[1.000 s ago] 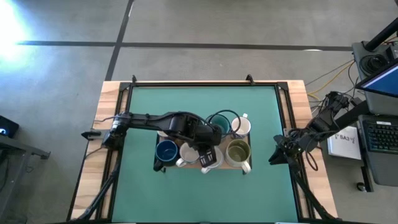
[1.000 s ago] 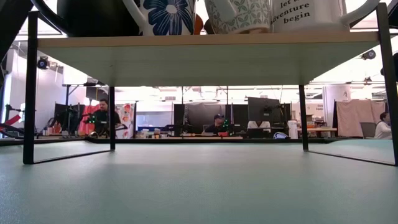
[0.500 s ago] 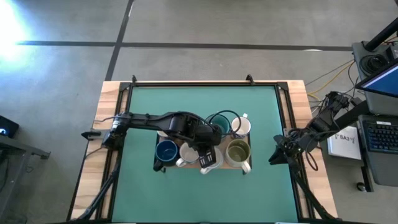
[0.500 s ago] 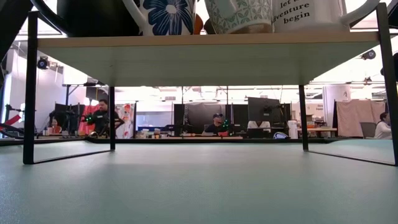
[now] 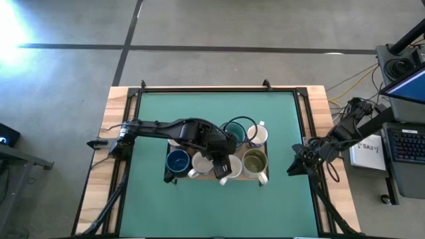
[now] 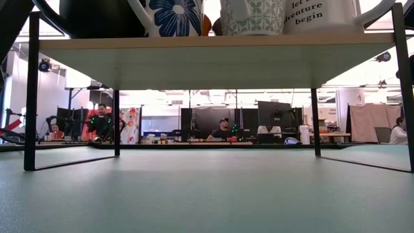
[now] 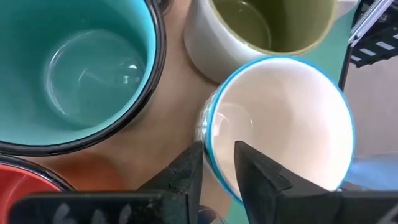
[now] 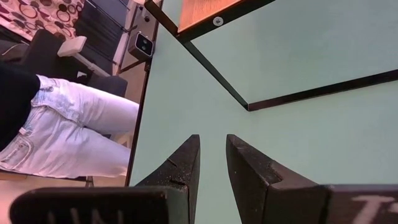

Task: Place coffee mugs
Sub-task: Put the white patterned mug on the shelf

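Note:
Several mugs stand on a wooden shelf [image 5: 214, 176] with black legs at mid-table. The high view shows a navy mug [image 5: 177, 160], a white one [image 5: 201, 162], an olive-green-inside mug [image 5: 254, 160], a teal mug [image 5: 234, 129] and another white one [image 5: 258, 135]. My left gripper [image 5: 222, 166] is over the shelf's near side, opened a little around the rim of a white blue-rimmed mug [image 7: 283, 124]. In the low view this patterned mug [image 6: 252, 16] stands level on the shelf top [image 6: 213, 40]. An orange mug [image 7: 18, 180] shows beside the teal one [image 7: 74, 68]. My right gripper [image 5: 294, 167] waits at the table's right edge, open by a narrow gap. My left gripper has let go of the white mug but is still astride its blue rim [image 7: 214, 149], on the side facing the teal mug. One finger [image 7: 258, 174] is inside the mug and the other [image 7: 186, 171] outside, both coming from above and pointing down. The mug stands upright with its bottom on the shelf.
The mugs crowd the shelf, and the blue-rimmed one stands close to the olive-green mug [image 7: 267, 31] and the teal mug. Green mat [image 5: 212, 113] lies bare beyond the shelf and under it [image 6: 207, 194]. A black frame [image 8: 298, 93] borders the mat. People sit far behind.
The blue-rimmed white mug, tipped above the shelf a second ago, has come down a little toward the table's right and now stands level on the shelf. My left gripper moved with it and has now let it go.

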### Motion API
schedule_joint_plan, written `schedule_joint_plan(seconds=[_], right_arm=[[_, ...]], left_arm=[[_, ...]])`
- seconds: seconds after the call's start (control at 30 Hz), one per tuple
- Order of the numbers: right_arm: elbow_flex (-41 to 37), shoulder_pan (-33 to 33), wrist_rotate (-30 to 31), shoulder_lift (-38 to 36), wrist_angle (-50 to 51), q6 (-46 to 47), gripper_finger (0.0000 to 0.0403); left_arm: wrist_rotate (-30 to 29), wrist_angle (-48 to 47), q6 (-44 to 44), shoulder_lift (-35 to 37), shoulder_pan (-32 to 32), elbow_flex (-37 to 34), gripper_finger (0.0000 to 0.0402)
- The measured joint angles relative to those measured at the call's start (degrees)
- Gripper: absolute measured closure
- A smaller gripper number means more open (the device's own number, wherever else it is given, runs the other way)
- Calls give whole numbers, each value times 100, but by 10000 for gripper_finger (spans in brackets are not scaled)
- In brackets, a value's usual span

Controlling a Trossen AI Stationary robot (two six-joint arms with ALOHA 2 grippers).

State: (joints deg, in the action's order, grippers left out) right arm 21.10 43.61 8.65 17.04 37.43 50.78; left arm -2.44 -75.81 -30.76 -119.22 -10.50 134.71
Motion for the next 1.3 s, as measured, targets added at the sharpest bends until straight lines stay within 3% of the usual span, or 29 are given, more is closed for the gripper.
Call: schedule_joint_plan(seconds=[1.3], right_arm=[[0,1,1,0,0,0,335]], left_arm=[[-415,104,-133,82,-17,27,324]])
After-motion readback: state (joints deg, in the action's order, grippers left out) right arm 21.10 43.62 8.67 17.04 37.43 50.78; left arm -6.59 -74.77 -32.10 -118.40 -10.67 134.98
